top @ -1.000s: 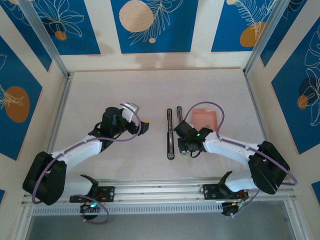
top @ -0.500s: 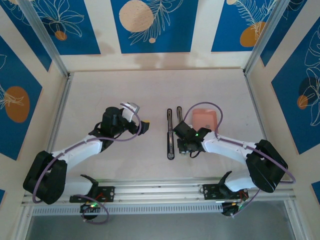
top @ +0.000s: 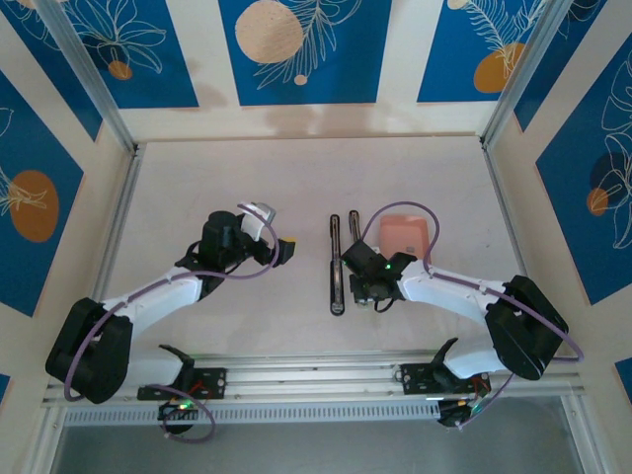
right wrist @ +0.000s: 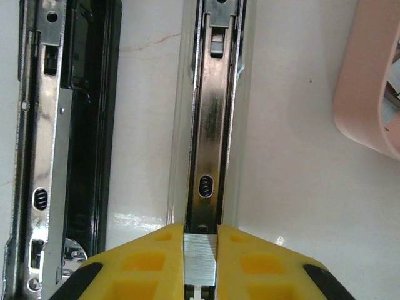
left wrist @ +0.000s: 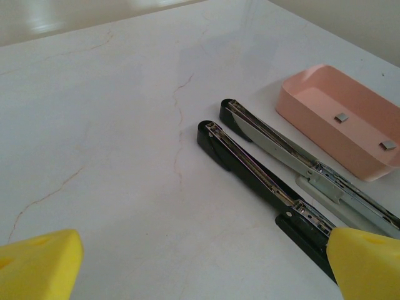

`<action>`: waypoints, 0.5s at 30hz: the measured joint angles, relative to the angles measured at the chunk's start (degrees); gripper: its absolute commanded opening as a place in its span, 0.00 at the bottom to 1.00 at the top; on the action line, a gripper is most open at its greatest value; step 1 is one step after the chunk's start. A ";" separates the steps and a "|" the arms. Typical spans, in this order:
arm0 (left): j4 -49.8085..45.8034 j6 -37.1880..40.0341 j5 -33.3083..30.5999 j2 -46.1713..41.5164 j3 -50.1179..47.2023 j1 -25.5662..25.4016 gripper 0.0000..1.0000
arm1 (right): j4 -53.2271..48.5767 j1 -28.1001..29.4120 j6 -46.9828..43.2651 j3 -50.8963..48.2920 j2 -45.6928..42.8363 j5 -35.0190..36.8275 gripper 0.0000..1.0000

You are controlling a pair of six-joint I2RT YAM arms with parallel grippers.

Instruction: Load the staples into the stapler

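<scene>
Fingers on my right arm point(right wrist: 150, 259) are yellow. In the right wrist view they squeeze a little strip of staples point(right wrist: 200, 257) tight between them. The strip is silvery with fine lines. It sits right over the near end of a long shiny rail point(right wrist: 209, 125) that lies on the white bench point(right wrist: 287, 175). Just left of the rail lies a black bar point(right wrist: 87, 125) with a metal strip along it. The edge of a pink tray point(right wrist: 365, 81) peeks in at the top right.

In the left wrist view my left fingers point(left wrist: 40, 265) are spread far apart, one tip at each bottom corner. Between them I see just the bench. Ahead of them the black bar and the shiny rail lie side by side. The pink tray is just past them, and two small grey bits point(left wrist: 341, 117) lie in it, apart from each other.

From the top view, the rail and the bar are two separate staplers point(top: 337, 267), each opened out flat. My left arm is off to its left, not touching it. My right arm reaches over the near end of the right-hand stapler, with the tray just beside it.
</scene>
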 measured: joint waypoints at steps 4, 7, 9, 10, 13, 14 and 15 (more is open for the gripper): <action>0.00 0.00 0.07 0.00 -0.02 0.00 1.00 | 0.00 0.07 0.13 0.07 0.39 0.00 0.21; 0.00 0.02 0.13 0.00 -0.02 0.00 1.00 | -0.02 0.33 0.13 0.09 0.44 0.22 0.22; 0.00 0.00 0.13 0.00 -0.02 0.00 1.00 | -0.04 0.37 0.13 0.11 0.44 0.28 0.24; 0.00 0.02 0.13 0.00 -0.02 0.00 1.00 | -0.04 0.35 0.13 0.11 0.44 0.28 0.24; 0.00 0.00 0.13 0.00 -0.02 0.00 1.00 | -0.20 0.37 0.11 0.22 0.44 0.28 0.25; 0.00 0.00 0.13 0.00 -0.02 0.00 1.00 | -0.24 0.44 0.13 0.33 0.44 0.31 0.25; 0.00 0.00 0.13 0.00 -0.02 0.00 1.00 | -0.37 0.50 0.13 0.42 0.44 0.39 0.25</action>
